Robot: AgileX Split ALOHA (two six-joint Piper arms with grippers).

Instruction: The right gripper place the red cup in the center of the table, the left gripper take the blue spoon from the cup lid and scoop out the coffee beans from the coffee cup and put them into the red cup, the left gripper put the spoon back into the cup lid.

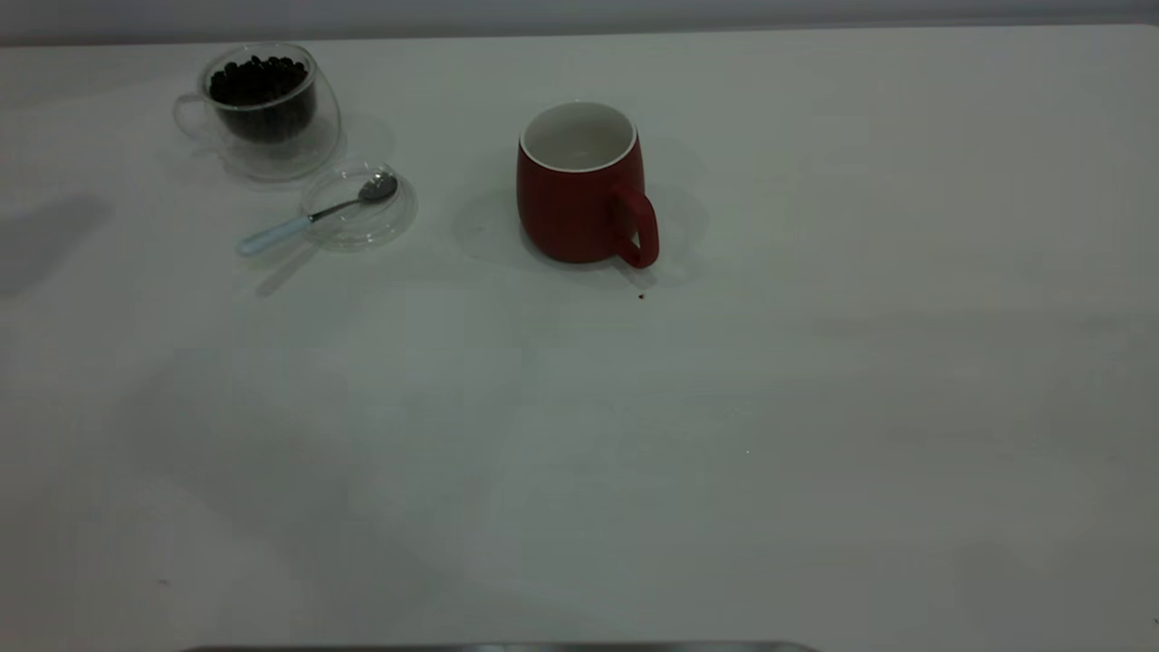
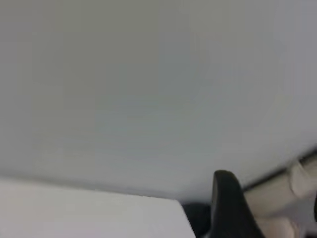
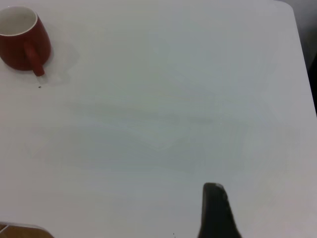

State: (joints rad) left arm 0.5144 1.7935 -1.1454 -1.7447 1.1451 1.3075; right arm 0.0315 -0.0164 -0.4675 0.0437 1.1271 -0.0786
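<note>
Mug [image 1: 579, 195] sits mid-desk [image 1: 815, 407]; next, left claw [image 2: 233, 208], open, approaches spoon [image 1: 312, 217] handle low & slow.

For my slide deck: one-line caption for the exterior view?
Red cup mid-table, empty; blue spoon on the cup lid beside the coffee cup of coffee beans.

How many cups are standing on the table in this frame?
2: the red cup near the table's middle, upright, and the coffee cup at far left, beside the cup lid. Nothing seems hidden.
</note>
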